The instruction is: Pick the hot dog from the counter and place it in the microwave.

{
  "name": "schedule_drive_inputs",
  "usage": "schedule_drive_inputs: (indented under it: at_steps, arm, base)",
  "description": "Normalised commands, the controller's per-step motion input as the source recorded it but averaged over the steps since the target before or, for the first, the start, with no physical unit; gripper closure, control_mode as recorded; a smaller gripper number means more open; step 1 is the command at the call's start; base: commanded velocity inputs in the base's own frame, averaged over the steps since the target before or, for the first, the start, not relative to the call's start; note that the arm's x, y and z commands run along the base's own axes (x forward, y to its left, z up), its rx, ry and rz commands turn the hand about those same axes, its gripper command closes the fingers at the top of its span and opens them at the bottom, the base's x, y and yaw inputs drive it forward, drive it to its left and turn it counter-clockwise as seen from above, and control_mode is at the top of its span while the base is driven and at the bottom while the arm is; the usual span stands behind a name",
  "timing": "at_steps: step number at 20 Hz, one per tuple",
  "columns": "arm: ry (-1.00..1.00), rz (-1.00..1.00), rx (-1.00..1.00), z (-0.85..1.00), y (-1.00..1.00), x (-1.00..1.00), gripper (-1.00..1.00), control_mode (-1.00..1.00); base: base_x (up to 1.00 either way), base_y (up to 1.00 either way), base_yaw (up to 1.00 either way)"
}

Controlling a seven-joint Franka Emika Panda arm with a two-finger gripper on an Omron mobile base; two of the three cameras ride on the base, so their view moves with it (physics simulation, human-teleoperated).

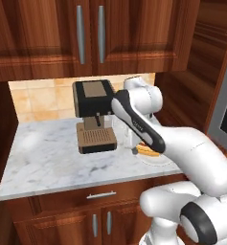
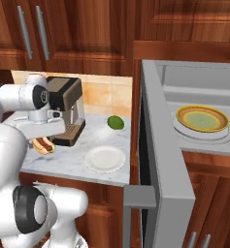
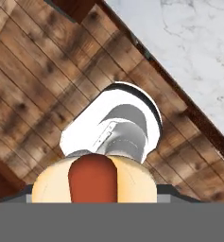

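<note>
Your gripper is clamped on the hot dog, which you hold lifted over the near edge of the counter, just right of the coffee machine. To its right lie a white plate and a lime. Farther right, your microwave stands open, yellow-green plate inside.

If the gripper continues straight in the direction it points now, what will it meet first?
Probably the wooden floor in front of the counter: the hand view looks down past the held hot dog onto floorboards. Depth is unclear, and part of the robot's own white body lies close to that line.
</note>
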Motion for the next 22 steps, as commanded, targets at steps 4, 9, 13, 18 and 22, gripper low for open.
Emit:
schedule_drive_inputs:
  at_steps: [4,9,13,18,22]
  arm:
    - [-0.16,-0.45,0.03,0.88,0.18,-1.00,1.00,-1.00]
    - [-0.32,-0.40,-0.02,0.74,0.11,-1.00,1.00,-1.00]
    - [-0.33,-0.20,-0.07,0.24,0.00,-1.00,1.00,-1.00]
    - [-0.04,0.00,0.00,0.00,0.00,-0.15,1.00,1.00]
    - [0.00,0.00,0.00,0.00,0.00,0.00,1.00,1.00]
  base:
    - [0.00,0.00,0.00]
    - [0.00,0.00,0.00]
    - [0.00,0.00,0.00]
    - [-0.40,0.06,-0.04]
    - [-1.00,0.00,-0.32]
